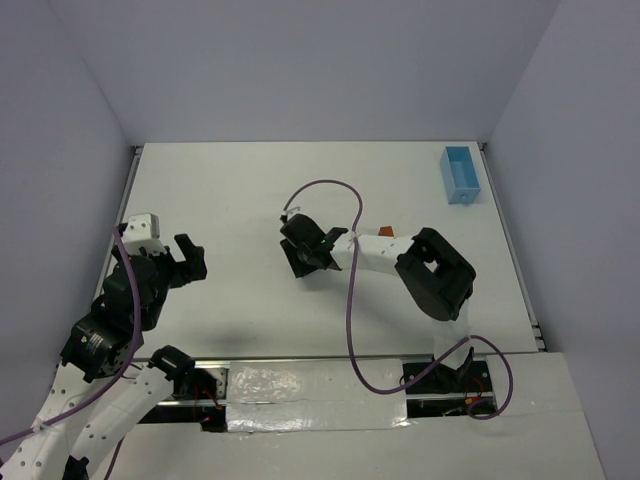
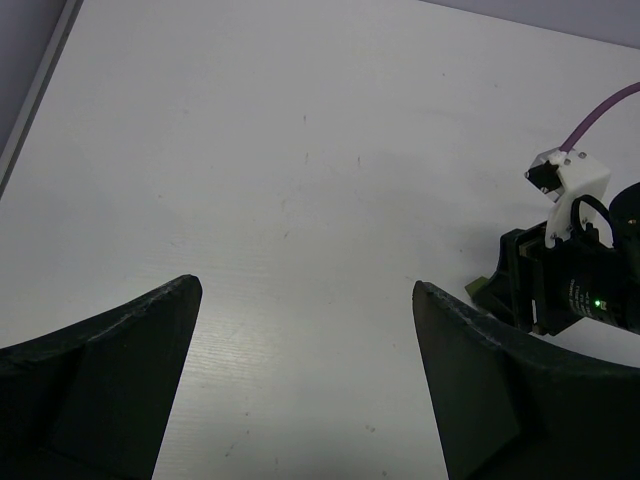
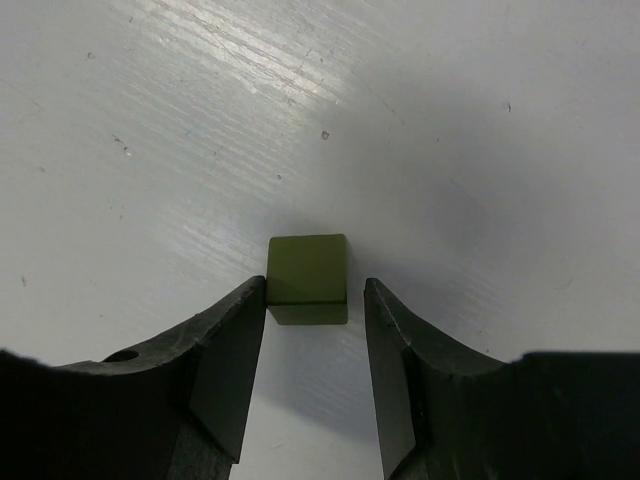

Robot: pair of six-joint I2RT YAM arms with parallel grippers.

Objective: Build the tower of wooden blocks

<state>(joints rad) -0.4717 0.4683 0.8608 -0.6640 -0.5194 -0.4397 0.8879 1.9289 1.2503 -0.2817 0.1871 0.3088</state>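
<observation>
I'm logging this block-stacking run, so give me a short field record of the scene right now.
right gripper: open, fingers flanking green block
green block: resting on table, not lifted
left gripper: wide open, empty, over bare table
orange piece: peeks out beside right arm
blue box: table's far right corner

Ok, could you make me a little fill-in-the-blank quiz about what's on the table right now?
1. Between the fingers of the right gripper sits a ___ block.
2. The box at the far right is light ___ in colour.
3. The left gripper is wide ___, with nothing in it.
Missing words: green; blue; open.
</observation>
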